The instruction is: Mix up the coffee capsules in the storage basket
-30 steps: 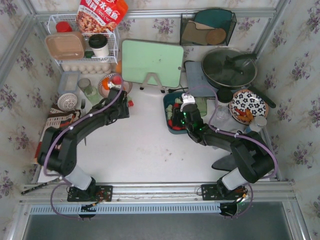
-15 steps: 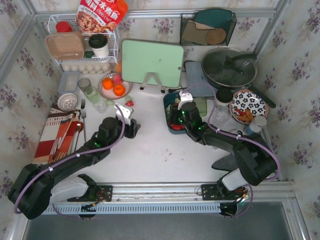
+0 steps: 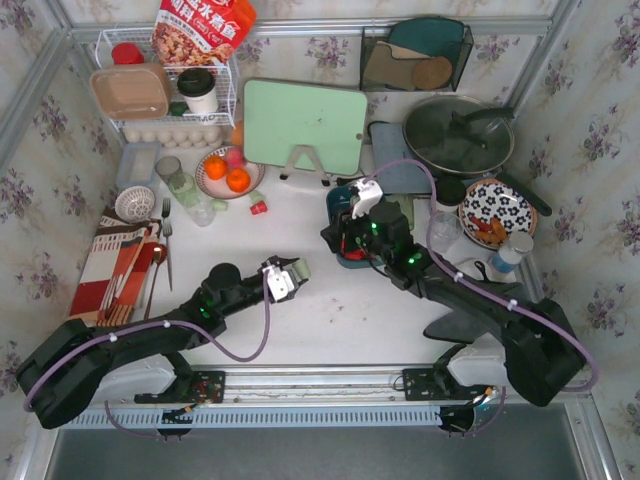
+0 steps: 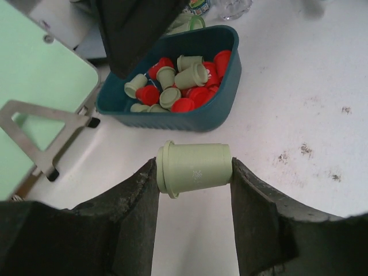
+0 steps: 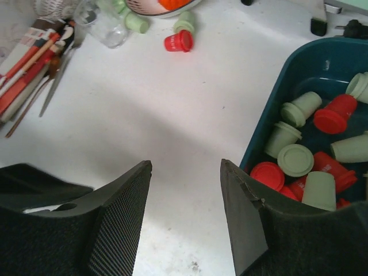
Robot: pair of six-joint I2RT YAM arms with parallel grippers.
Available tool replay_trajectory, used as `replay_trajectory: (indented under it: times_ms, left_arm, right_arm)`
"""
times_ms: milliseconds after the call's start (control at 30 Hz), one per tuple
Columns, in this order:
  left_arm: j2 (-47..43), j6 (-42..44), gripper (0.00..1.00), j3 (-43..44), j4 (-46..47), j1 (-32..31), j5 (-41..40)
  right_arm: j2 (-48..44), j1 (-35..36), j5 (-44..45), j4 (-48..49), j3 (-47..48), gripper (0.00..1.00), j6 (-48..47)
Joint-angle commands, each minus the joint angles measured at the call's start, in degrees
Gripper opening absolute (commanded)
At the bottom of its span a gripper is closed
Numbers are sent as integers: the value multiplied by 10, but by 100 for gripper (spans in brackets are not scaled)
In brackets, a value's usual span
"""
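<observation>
A white table (image 3: 300,325) is seen from above, with two black robot arms reaching in from its near edge.

The left gripper (image 3: 288,276) is over the middle of the table, slightly toward the near edge. Its two fingers are partly closed on a single mint green capsule (image 4: 195,168). The capsule lies sideways between the pads, above the bare tabletop.

The dark teal storage basket (image 4: 190,119) sits right of the table's centre, toward the far edge. Part of it is hidden under the right arm in the overhead view. Inside it is a jumble of red and mint green coffee capsules (image 4: 172,86), some upright and some tipped over.

The right gripper (image 5: 186,172) has its jaws apart with nothing between them. It is over bare table, just beside one wall of the basket.

A loose red capsule (image 5: 179,41) and a loose green capsule (image 5: 185,24) lie close together on the table. They are near a plate of oranges (image 3: 228,172) toward the far left corner. A pale green cutting board (image 3: 305,125) stands along the far edge.
</observation>
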Motion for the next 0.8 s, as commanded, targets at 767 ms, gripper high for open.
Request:
replay_trajectory:
  times_ms: [767]
  left_arm:
    - [72,49,16,46,67,-33,16]
  right_arm:
    - [-62,61,-139,3,-72,52,49]
